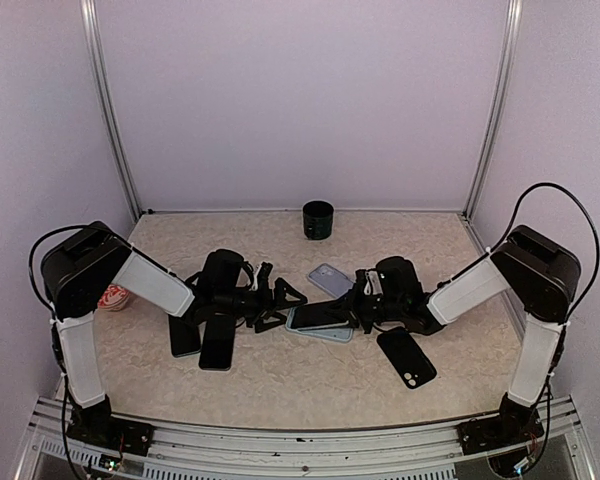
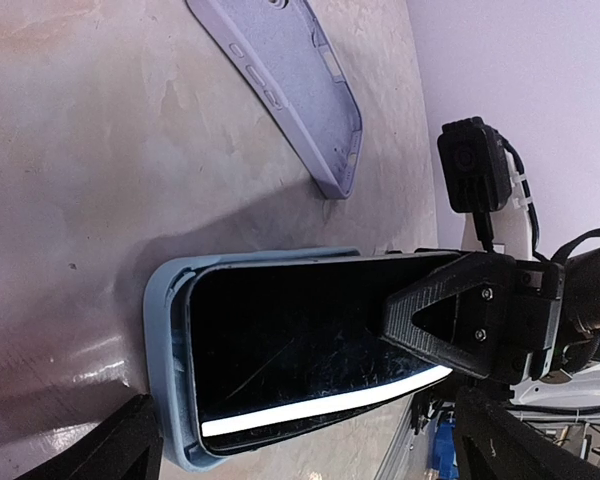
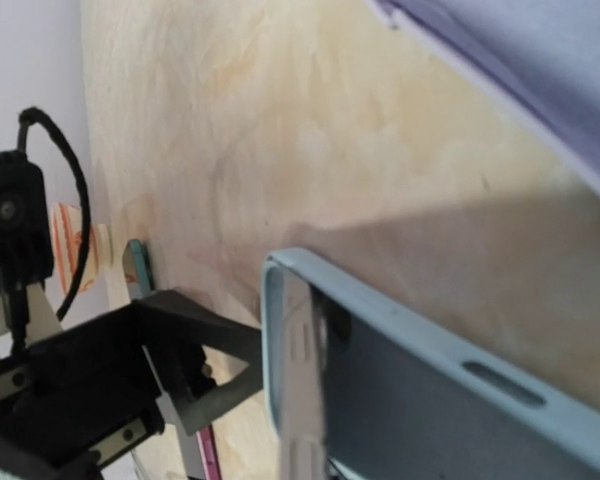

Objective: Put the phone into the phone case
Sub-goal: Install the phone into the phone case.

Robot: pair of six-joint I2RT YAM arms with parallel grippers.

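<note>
Phone: the black flat phone is sitting in the light blue soft phone case, mid table.
Right gripper: is pinching its right end, to steady it.
Left gripper: is hanging wide open at the left end, maybe to press.

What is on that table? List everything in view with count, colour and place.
blue case: 1, pale blue, centre.
phone in the case: 1, black, one end seated in the blue case.
empty case: 1, lilac, just behind the blue case.
cup: 1, black, back centre.
loose phone case: 1, black, front right.
flat devices: 2, black, front left; phones or cases, cannot tell.
round object: 1, red and white, left edge, half hidden by the left arm.
table: 1, beige marbled.
left fingers: open, beside the blue case.
right fingers: shut on the phone in the case.
</note>
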